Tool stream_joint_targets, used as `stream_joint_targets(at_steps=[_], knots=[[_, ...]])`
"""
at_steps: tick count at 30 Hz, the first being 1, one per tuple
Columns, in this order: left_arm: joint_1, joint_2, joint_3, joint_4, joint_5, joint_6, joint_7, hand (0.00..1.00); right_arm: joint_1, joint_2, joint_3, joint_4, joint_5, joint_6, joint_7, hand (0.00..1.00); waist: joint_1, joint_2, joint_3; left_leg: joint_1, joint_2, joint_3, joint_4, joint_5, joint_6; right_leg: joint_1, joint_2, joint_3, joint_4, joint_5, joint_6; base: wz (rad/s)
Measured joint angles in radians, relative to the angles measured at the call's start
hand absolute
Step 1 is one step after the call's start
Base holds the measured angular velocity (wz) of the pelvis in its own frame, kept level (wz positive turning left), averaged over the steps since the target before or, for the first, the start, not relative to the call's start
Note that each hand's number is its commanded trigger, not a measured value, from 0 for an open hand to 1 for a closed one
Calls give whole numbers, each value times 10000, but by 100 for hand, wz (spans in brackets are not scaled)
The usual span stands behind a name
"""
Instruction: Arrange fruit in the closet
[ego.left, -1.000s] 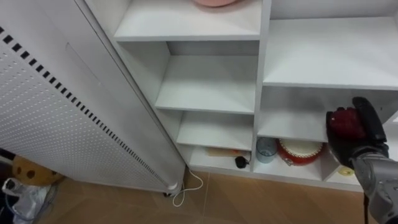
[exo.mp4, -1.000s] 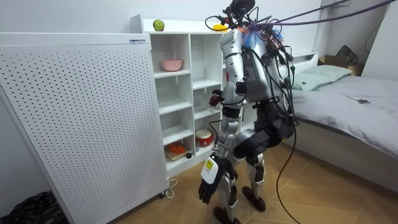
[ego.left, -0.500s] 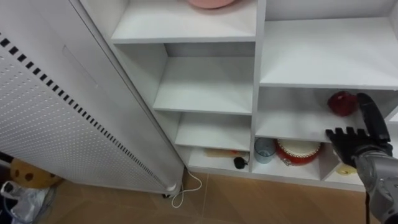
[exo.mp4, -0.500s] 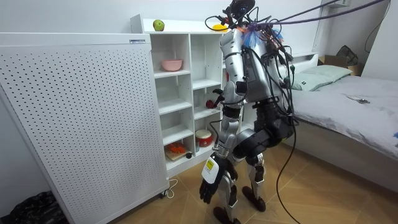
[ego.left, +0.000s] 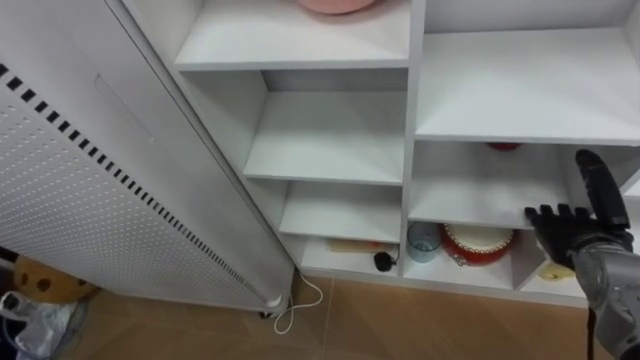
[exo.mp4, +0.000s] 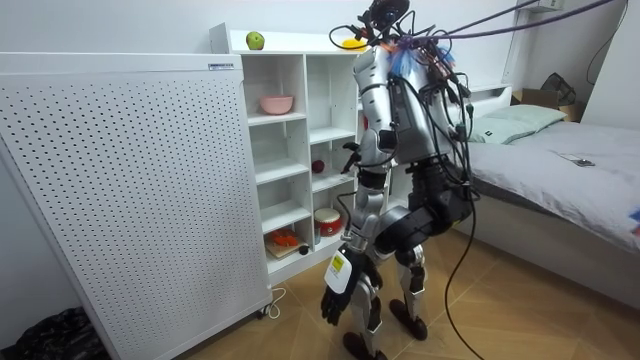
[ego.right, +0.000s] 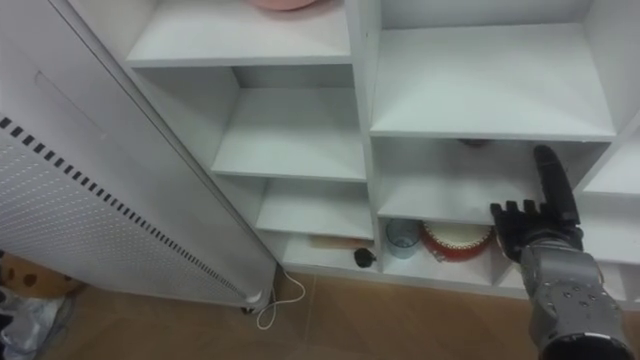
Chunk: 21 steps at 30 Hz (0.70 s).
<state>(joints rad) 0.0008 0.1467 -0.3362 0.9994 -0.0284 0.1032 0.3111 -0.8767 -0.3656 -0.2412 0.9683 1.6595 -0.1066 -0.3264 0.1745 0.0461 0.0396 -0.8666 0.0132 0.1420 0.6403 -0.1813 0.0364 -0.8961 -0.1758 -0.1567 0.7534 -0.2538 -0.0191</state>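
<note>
— Where is the red fruit (exo.mp4: 318, 166) now?
— It lies alone on a middle shelf of the white closet (exo.mp4: 306, 130), right column, towards the back.
— Any other fruit?
— A green apple (exo.mp4: 255, 40) sits on top.

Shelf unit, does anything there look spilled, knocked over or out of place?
Nothing stands out. The red fruit sits on its shelf, clear of the open right hand; a loose white cord lies on the floor.

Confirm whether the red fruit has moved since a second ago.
Yes. The red fruit left the open right hand and went deeper onto the shelf, toward its back wall.
</note>
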Motion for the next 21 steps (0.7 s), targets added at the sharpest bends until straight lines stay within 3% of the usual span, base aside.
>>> stream_joint_targets(at_steps=[6, 12, 19, 21], knots=[[39, -3, 1, 26, 3, 5, -23, 0, 211, 2, 6, 25, 203, 184, 180, 0, 47, 22, 13, 425, 26, -2, -200, -22, -30, 436, 46, -23, -172, 0, -6, -1], [67, 107, 13, 30, 0, 77, -341, 0, 1226, 41, 70, 784, 254, 562, 1131, 0, 93, 91, 27, 1281, 119, -124, -569, -63, -105, 1453, 251, -168, -789, 25, 24, -1], [75, 212, 478, 892, 55, 99, -588, 0, 3278, 331, 128, 2963, 147, 1068, 2252, 0, -106, 28, 49, 3080, 101, -204, -1521, -83, -139, 3433, 388, -393, -1956, 122, 186, 1], [161, 223, 686, 1075, 371, 140, -597, 0, 3978, 687, 100, 3215, -186, 1092, 2331, 0, -276, -47, 34, 3587, 79, -194, -1822, -80, -143, 3929, 407, -411, -2246, 140, 219, 0]])
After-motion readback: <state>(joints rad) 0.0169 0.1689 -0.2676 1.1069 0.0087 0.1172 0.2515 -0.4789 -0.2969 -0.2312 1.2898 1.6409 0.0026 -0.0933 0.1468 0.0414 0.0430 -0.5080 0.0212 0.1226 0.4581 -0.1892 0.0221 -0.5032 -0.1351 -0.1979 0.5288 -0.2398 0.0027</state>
